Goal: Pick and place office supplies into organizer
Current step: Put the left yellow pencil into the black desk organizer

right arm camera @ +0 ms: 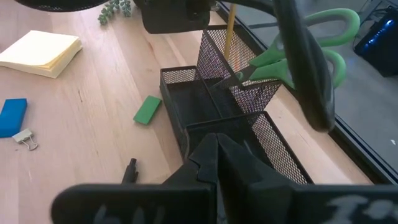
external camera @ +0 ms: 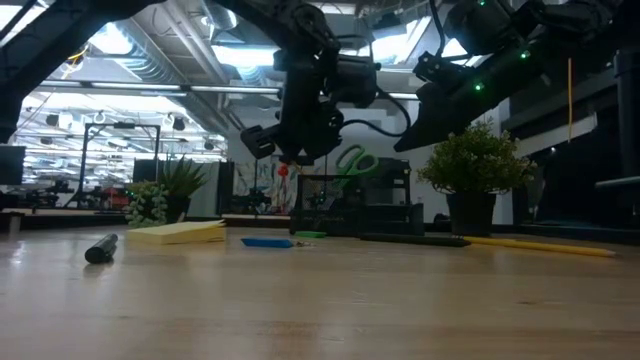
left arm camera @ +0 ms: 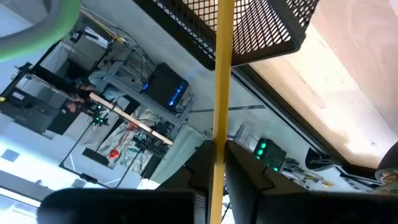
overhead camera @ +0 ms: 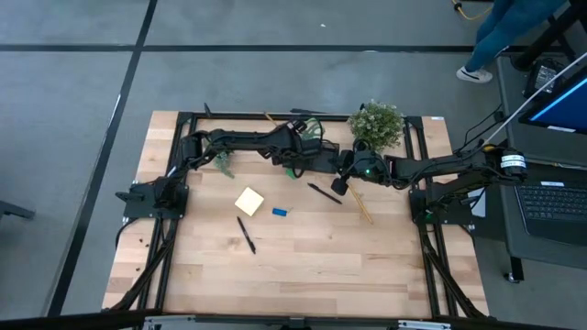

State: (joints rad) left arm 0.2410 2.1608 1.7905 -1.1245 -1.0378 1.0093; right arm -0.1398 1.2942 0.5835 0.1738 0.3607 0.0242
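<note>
The black mesh organizer [right arm camera: 214,109] stands at the table's far middle, with green-handled scissors [right arm camera: 298,53] upright in its taller section. My left gripper [left arm camera: 214,149] hovers just above it, shut on a yellow pencil [left arm camera: 222,74]. My right gripper [right arm camera: 217,142] is shut on nothing, a little to the organizer's right [overhead camera: 337,183]. Flat on the table lie a yellow sticky-note pad [overhead camera: 249,200], a blue eraser [overhead camera: 280,212], a green eraser [right arm camera: 147,109], two black pens [overhead camera: 246,234] [overhead camera: 324,192] and another pencil [overhead camera: 360,203]. My left gripper pinches the pencil's shaft [left arm camera: 219,134] between its two fingers. From above the organizer the fingers slant downward. The pencil runs on past them, nearly upright [right arm camera: 230,25], and its lower end goes down into the organizer's taller mesh section [left arm camera: 249,25], beside the scissors.
A large potted plant [overhead camera: 376,124] stands right of the organizer and a small one [overhead camera: 223,165] to its left. A small binder clip [right arm camera: 23,138] lies by the blue eraser. Bare wooden table spreads toward the near edge. A person's legs [overhead camera: 495,37] show beyond the far right corner.
</note>
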